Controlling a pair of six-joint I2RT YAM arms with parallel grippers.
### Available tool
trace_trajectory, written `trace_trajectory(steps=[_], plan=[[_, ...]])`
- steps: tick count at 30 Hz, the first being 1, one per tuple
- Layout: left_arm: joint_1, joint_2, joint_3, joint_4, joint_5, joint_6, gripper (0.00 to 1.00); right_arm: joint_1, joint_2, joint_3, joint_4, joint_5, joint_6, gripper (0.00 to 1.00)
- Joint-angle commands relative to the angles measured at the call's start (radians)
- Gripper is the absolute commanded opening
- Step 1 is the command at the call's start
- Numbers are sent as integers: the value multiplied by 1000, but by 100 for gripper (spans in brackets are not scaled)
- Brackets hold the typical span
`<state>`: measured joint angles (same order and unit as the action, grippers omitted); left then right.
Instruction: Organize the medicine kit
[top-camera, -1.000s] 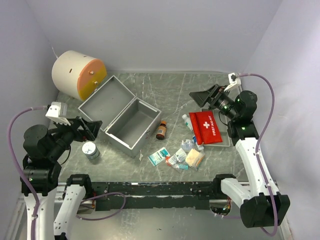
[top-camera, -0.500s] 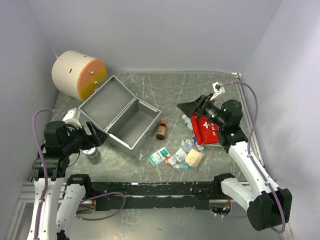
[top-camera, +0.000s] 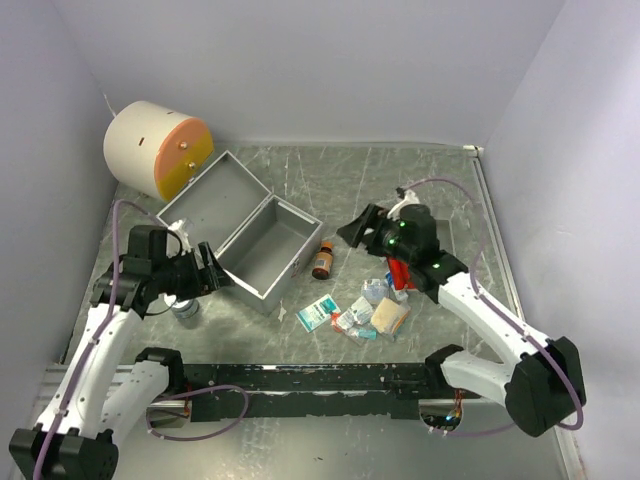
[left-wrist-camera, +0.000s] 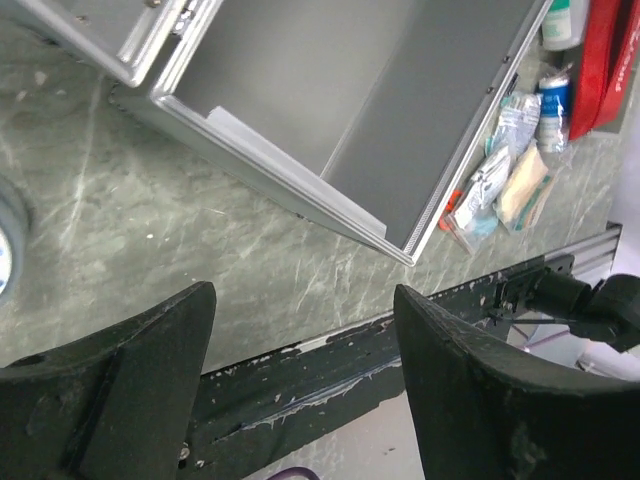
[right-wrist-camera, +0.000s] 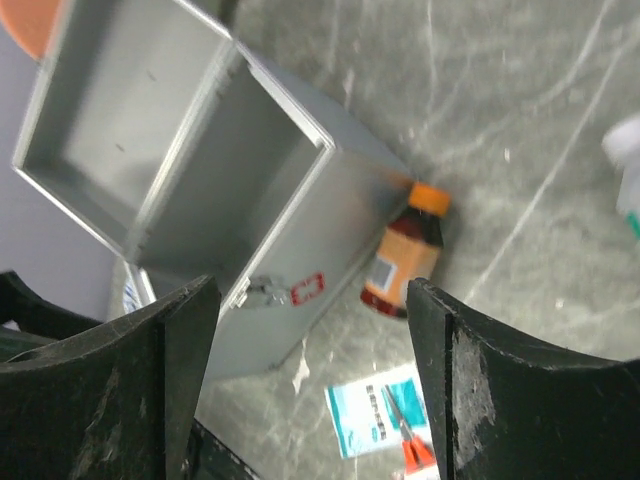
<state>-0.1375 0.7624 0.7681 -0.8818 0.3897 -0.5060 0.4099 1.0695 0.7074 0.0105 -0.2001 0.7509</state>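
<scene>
Grey metal case (top-camera: 268, 243) sits left of centre on the table (top-camera: 330, 180), lid thrown back toward the far left, box empty inside. Left gripper (top-camera: 210, 272) is at the case's near-left corner, fingers spread wide with nothing between them; in its wrist view the case (left-wrist-camera: 330, 100) lies just beyond the gripper (left-wrist-camera: 303, 298), not touching. Right gripper (top-camera: 358, 228) is just right of the case, also spread wide and empty; its wrist view looks between the gripper (right-wrist-camera: 312, 290) fingers at the case's latch side (right-wrist-camera: 290, 260) and a brown bottle (right-wrist-camera: 405, 265) with an orange cap lying next to it. Red pouch (top-camera: 400, 270) mostly hidden under the right arm. Loose sachets (top-camera: 370, 315) are scattered near the table's front edge. White drum (top-camera: 155, 150) far left; round tin (top-camera: 183, 305) beside the left arm.
</scene>
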Motion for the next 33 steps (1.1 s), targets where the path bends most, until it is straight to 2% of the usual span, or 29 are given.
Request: trace_trajectory(steps=[1,2,5,7,12,15,18,21,23,27,33], plan=[[-5,44,-37,135,133,-14,82,158,29,43,-167,234,42,75],[-6,58,-34,124,135,-15,83,189,40,46,-174,266,49,75],[-9,61,-33,95,125,-5,75,261,90,62,-177,305,40,72],[-10,55,-48,95,123,-18,77,298,141,77,-168,281,7,68],[-10,66,-105,215,189,-101,73,465,277,137,-151,277,-81,65],[-10,80,-81,222,149,-88,70,546,329,159,-140,314,-124,63],[-10,91,-57,222,94,-77,69,594,373,171,-112,289,-196,59],[-10,116,-79,298,140,-109,68,639,401,174,-60,228,-266,59],[-10,143,-90,343,167,-132,69,681,426,197,-44,211,-292,67],[-10,183,-69,353,137,-137,70,747,518,285,-81,332,-221,74],[-10,149,-20,298,-21,-116,72,787,607,358,-151,572,-18,75]])
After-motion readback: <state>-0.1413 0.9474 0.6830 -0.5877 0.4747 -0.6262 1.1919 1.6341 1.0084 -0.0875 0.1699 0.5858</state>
